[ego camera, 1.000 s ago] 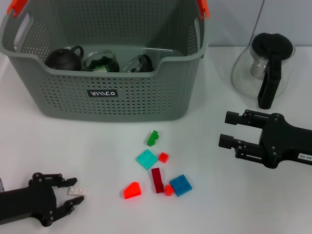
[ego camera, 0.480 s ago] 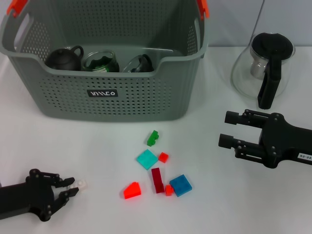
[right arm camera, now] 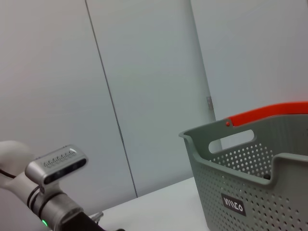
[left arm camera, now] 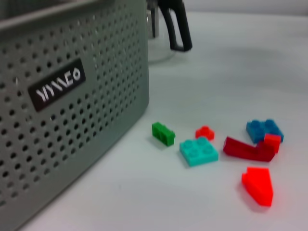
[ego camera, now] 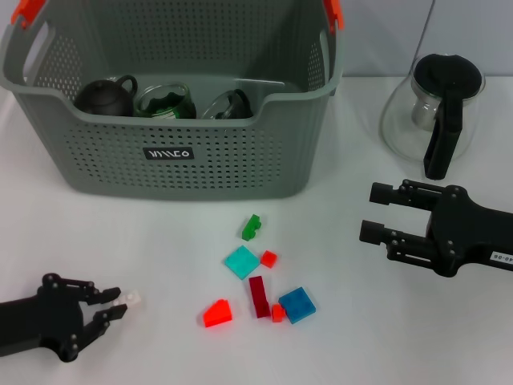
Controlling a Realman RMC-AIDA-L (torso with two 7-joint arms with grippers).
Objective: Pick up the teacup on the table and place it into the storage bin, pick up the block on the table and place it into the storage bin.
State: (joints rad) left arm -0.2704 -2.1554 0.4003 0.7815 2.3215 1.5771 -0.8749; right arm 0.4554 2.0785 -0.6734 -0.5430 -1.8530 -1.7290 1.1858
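Note:
The grey storage bin [ego camera: 172, 160] stands at the back left, with a dark teacup [ego camera: 104, 96] and two glass cups [ego camera: 164, 103] inside. My left gripper [ego camera: 120, 303] is low at the front left, shut on a small white block [ego camera: 131, 298] at its very tips. Loose blocks lie mid-table: green [ego camera: 252, 227], teal [ego camera: 241, 261], dark red [ego camera: 258, 295], blue [ego camera: 297, 304] and bright red [ego camera: 216, 313]. The left wrist view shows the bin wall [left arm camera: 72, 96] and those blocks, such as the teal one [left arm camera: 198, 150], but not the white one. My right gripper [ego camera: 373, 212] hovers open at the right.
A glass pot with a black lid and handle [ego camera: 433, 112] stands at the back right, behind my right gripper, and also shows in the left wrist view as the pot [left arm camera: 168, 29]. The right wrist view shows the bin [right arm camera: 250, 192] against a pale wall.
My left gripper has shut on the white block and lifted it slightly. The right arm and the other blocks have not moved.

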